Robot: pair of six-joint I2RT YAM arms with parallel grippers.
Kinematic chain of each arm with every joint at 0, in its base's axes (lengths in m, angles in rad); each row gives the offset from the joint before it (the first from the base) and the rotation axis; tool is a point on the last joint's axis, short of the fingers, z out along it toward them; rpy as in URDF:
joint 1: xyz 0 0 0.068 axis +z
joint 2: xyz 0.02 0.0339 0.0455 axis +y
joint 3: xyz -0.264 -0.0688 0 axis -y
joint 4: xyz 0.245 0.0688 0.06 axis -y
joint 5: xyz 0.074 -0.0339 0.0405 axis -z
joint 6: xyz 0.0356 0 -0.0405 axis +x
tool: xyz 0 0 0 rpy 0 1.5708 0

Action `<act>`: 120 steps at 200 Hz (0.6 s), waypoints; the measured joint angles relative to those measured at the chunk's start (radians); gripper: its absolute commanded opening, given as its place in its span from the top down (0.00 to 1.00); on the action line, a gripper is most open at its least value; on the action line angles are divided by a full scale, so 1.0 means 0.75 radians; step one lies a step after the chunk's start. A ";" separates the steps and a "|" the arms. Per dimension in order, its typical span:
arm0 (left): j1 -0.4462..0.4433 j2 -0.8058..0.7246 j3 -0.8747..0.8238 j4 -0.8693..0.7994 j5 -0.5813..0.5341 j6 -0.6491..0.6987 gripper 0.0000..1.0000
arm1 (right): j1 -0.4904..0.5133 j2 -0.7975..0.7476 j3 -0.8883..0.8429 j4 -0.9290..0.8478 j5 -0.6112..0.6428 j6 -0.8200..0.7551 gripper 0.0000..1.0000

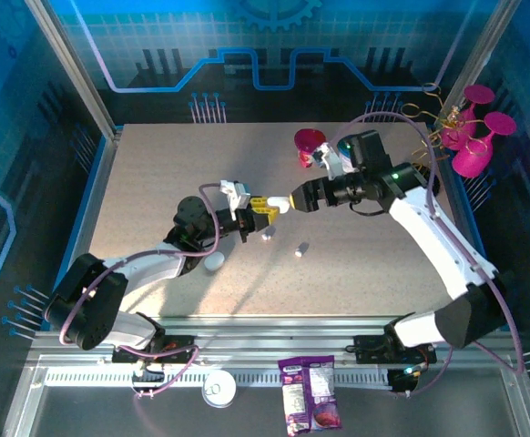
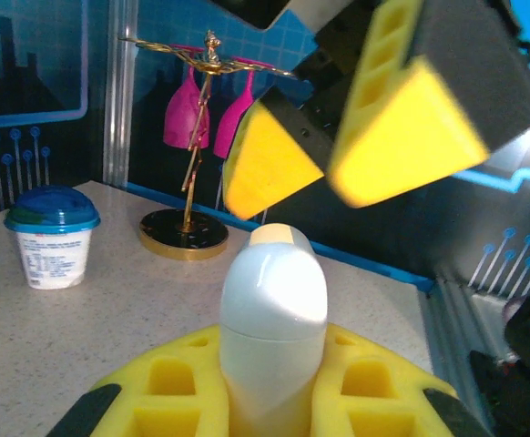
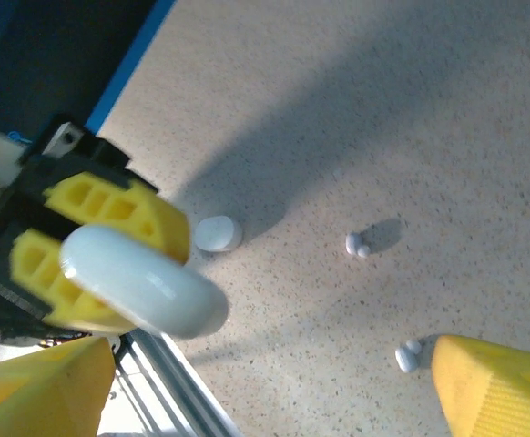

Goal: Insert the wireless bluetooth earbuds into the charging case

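Clamping white case (image 2: 274,309) in left gripper (image 1: 264,206) | right gripper (image 1: 294,201) wide | right wrist view: probable earbuds (image 3: 358,244) on table (image 3: 383,109)

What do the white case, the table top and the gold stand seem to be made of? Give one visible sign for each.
White case: probably hard plastic, glossy; smooth shell with bright highlights and a fine seam.
Table top: matte, speckled beige, laminate or stone-look; cannot tell which.
Gold stand: likely metal, polished; thin shiny rods, reflective round base.
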 measured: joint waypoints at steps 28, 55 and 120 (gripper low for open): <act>0.012 0.002 0.007 -0.001 0.057 -0.066 1.00 | 0.000 -0.100 -0.085 0.152 -0.086 -0.073 0.13; 0.014 0.002 0.026 0.000 0.151 -0.125 1.00 | 0.001 -0.186 -0.245 0.281 -0.223 -0.217 0.21; 0.014 0.002 0.040 0.031 0.248 -0.211 1.00 | -0.002 -0.084 -0.258 0.420 -0.435 -0.369 0.53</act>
